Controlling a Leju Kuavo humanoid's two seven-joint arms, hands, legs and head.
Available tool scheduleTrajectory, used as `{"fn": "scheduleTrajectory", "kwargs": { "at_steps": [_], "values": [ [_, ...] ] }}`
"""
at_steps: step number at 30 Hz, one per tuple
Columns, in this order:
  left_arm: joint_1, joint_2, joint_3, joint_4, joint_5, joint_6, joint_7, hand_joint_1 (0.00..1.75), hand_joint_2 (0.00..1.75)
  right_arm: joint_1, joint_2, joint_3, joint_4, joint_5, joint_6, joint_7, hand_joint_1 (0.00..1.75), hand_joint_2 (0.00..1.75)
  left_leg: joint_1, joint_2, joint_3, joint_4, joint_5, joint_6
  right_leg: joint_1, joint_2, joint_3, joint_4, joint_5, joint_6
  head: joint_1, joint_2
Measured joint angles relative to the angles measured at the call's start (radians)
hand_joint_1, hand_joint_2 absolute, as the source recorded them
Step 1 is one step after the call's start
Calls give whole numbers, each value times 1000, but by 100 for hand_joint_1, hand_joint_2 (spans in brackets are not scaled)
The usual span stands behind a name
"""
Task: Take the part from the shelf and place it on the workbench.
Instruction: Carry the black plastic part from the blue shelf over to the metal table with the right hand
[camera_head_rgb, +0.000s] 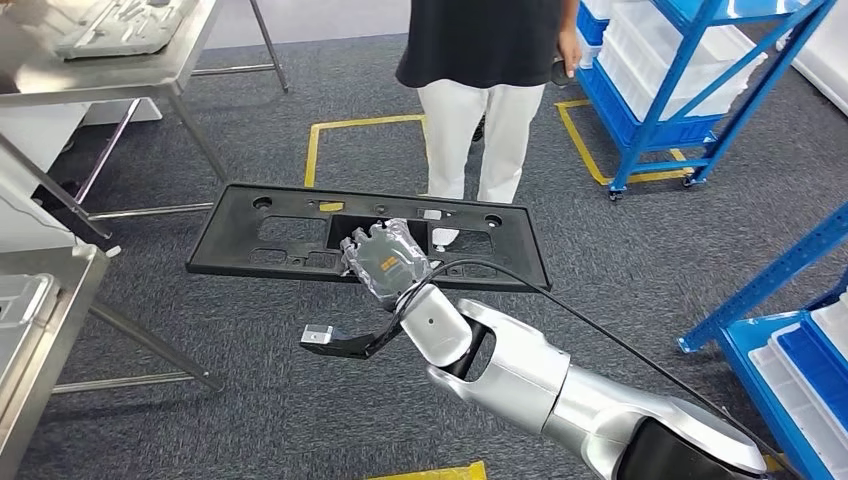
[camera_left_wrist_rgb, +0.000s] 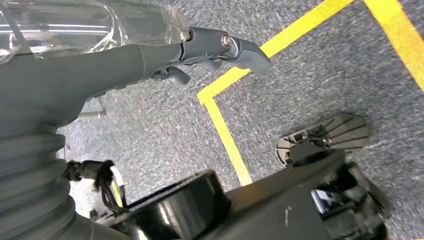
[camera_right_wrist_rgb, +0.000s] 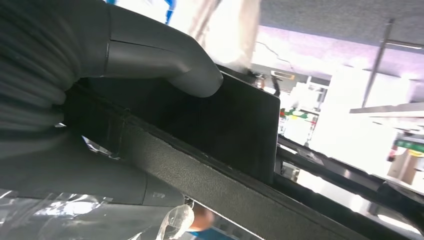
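One long black plastic panel (camera_head_rgb: 290, 235) sits mid-frame. Two steel workbenches: one at ten o'clock (camera_head_rgb: 150, 80), one at eight o'clock (camera_head_rgb: 40, 330). Two blue shelving racks: one at two o'clock (camera_head_rgb: 700, 60), one at four o'clock (camera_head_rgb: 790, 330). One person (camera_head_rgb: 480, 90) stands at twelve o'clock.

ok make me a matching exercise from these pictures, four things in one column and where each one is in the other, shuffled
Things:
1. black part
2. person
3. steel workbench
4. blue shelf rack

Places:
A. far right, holding pale bins
B. far left, with a grey tray on top
C. gripped by the right hand, above the carpet
D. standing straight ahead, beyond the part

Pairs: 1-C, 2-D, 3-B, 4-A
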Motion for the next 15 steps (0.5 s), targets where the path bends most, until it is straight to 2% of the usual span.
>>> {"fn": "scheduleTrajectory", "kwargs": {
  "at_steps": [2, 3, 4, 6, 7, 8, 9, 10, 11, 12, 13, 14, 15],
  "values": [
    [3, 0, 0, 0, 0, 0, 0, 0, 175, 0, 1, 0, 0, 0, 0, 0, 175, 175, 2, -22, 2, -7, 5, 11, -2, -9, 5, 1, -6, 10, 0, 0],
    [5, 0, 0, 0, 0, 1, 0, 0, 175, 0, 1, -1, -1, 0, 0, 0, 175, 175, 4, -33, 6, -12, 8, 18, -3, 3, 0, 16, -19, 14, 0, 0],
    [5, 0, 0, 0, 0, 1, 0, 0, 175, -1, 1, -1, -2, 0, 0, 0, 175, 175, 8, -43, 10, -17, 10, 25, -4, 22, -14, 53, -41, 16, 1, 0],
    [3, 0, 0, 0, 0, 1, 0, 0, 175, 0, -1, 0, -3, 0, 0, 0, 175, 175, 11, -66, 14, -19, 11, 34, -5, 62, -80, 186, -102, 17, 3, 0],
    [3, 0, 0, 0, 0, 1, 0, 0, 175, 2, -3, 1, -4, 0, 1, 0, 175, 175, 12, -79, 14, -19, 11, 35, -5, 70, -118, 254, -125, 18, 4, 0],
    [4, -1, 0, 0, 0, 0, 0, 0, 175, 4, -4, 2, -4, 0, 1, 0, 175, 175, 12, -93, 15, -18, 10, 35, -5, 73, -144, 294, -130, 20, 4, 0],
    [6, -2, 0, 0, 0, 0, 0, 0, 175, 6, -6, 2, -4, 0, 2, 0, 175, 175, 14, -107, 15, -17, 10, 35, -6, 74, -152, 296, -115, 20, 4, 0],
    [7, -2, 0, 0, 0, 0, 0, 0, 175, 7, -6, 2, -4, 0, 3, 0, 175, 175, 16, -121, 16, -16, 9, 33, -7, 76, -138, 254, -81, 21, 4, 0],
    [8, -2, 0, 0, 0, 0, 0, 0, 175, 7, -7, 2, -4, 0, 4, 0, 175, 175, 19, -135, 17, -13, 6, 30, -10, 87, -108, 181, -38, 23, 4, 0],
    [9, -2, 0, 0, 0, 1, 0, 0, 175, 6, -7, 2, -4, 1, 5, 0, 175, 175, 20, -148, 16, -8, 3, 24, -14, 107, -76, 108, -4, 25, 4, 0],
    [9, -2, 0, 0, 0, 1, 0, 0, 175, 5, -7, 2, -5, 1, 6, -1, 175, 175, 21, -159, 13, -3, 0, 18, -18, 124, -51, 52, 19, 26, 5, 0],
    [9, -2, 0, 0, 0, 1, 0, 0, 175, 5, -7, 3, -5, 1, 8, -2, 175, 175, 22, -169, 9, 0, -1, 12, -19, 136, -38, 20, 28, 24, 5, 0],
    [10, -2, 0, 0, 0, 1, 0, 0, 175, 5, -7, 3, -5, 1, 9, -2, 175, 175, 23, -177, 4, 0, 0, 6, -17, 139, -36, 13, 27, 20, 5, 0]
  ]
}}
